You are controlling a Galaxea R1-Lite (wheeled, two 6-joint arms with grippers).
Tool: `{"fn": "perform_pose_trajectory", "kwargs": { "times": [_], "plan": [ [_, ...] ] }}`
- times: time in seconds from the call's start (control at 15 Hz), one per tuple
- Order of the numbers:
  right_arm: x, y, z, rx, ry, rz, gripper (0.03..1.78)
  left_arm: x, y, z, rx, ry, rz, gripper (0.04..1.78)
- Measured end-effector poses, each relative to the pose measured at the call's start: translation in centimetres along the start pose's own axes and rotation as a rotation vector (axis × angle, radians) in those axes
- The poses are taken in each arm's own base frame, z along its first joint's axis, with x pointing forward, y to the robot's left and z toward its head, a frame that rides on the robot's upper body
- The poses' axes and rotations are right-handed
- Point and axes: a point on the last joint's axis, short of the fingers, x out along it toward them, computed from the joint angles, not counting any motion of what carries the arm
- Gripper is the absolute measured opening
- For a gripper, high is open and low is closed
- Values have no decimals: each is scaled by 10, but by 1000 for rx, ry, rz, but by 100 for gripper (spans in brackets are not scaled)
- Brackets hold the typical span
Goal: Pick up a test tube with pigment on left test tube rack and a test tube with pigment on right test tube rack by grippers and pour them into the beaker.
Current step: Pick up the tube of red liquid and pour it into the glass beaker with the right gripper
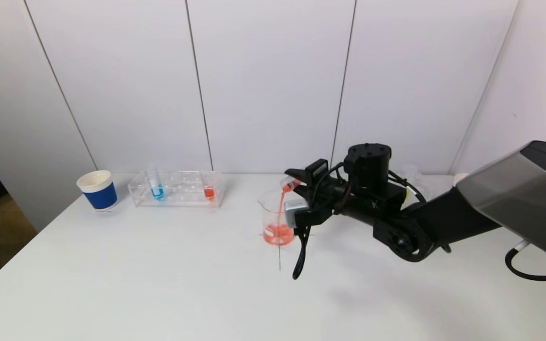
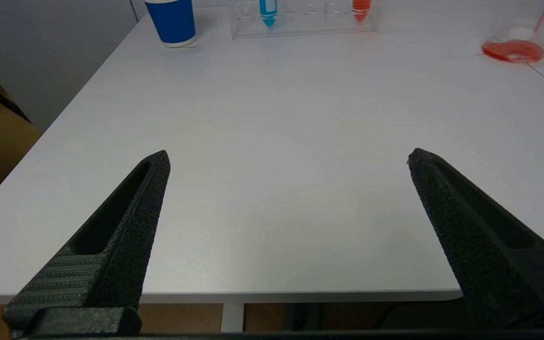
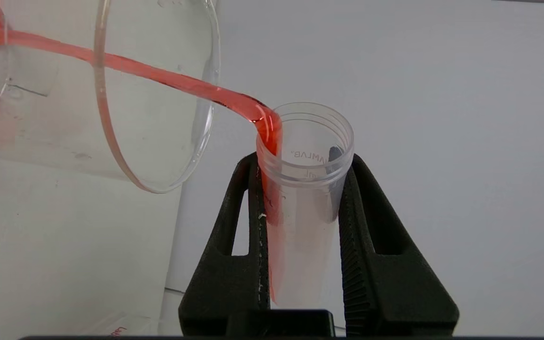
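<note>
Right gripper (image 3: pixel 300 245) clenched on test tube (image 3: pixel 302 198), tipped at beaker's (image 1: pixel 277 219) 2 o'clock rim, red pigment streaming in. Left gripper (image 2: pixel 288 160) spread wide, idle over near table (image 1: pixel 159 284). Risk: overtilt or drift sends stream past rim; blue tube (image 1: pixel 156 187) in left rack (image 1: pixel 176 189) waits.

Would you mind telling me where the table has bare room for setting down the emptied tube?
Bare table spans the near side, in front of the left rack and blue cup. It is crowded around the beaker, where the right gripper tilts the pouring tube. The left gripper hangs open at the near edge.
</note>
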Motion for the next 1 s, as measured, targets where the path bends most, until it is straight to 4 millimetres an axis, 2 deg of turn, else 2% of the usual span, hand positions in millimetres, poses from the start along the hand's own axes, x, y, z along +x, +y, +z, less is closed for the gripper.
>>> {"fn": "perform_pose_trajectory", "kwargs": {
  "times": [1.0],
  "plan": [
    [5, -7, 1, -107, -4, 39, 48, 0, 0, 0, 0, 0, 0, 176]
  ]
}}
